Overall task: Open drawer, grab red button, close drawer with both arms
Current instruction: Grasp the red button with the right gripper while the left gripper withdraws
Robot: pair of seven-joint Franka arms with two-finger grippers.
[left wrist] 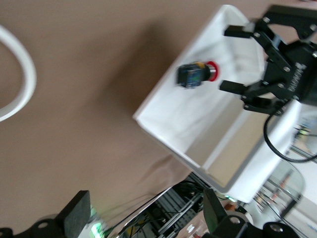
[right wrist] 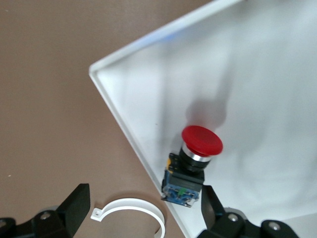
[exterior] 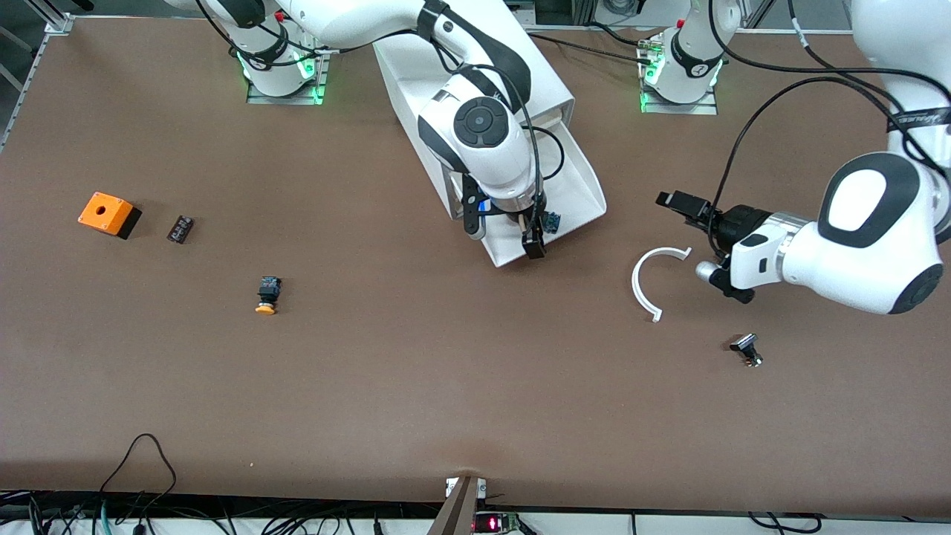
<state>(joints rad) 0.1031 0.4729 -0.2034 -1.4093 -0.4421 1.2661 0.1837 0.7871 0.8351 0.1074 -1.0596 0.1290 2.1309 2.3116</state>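
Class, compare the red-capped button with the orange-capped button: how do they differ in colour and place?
The red-capped button lies inside the pulled-out drawer, under the open right claw. The orange-capped button lies on the bare table, toward the right arm's end. Both have dark blocky bodies.

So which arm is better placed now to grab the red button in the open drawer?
The right. The right gripper hangs open over the drawer, directly above the red button. The left gripper is open too, but off the drawer, above the white ring.
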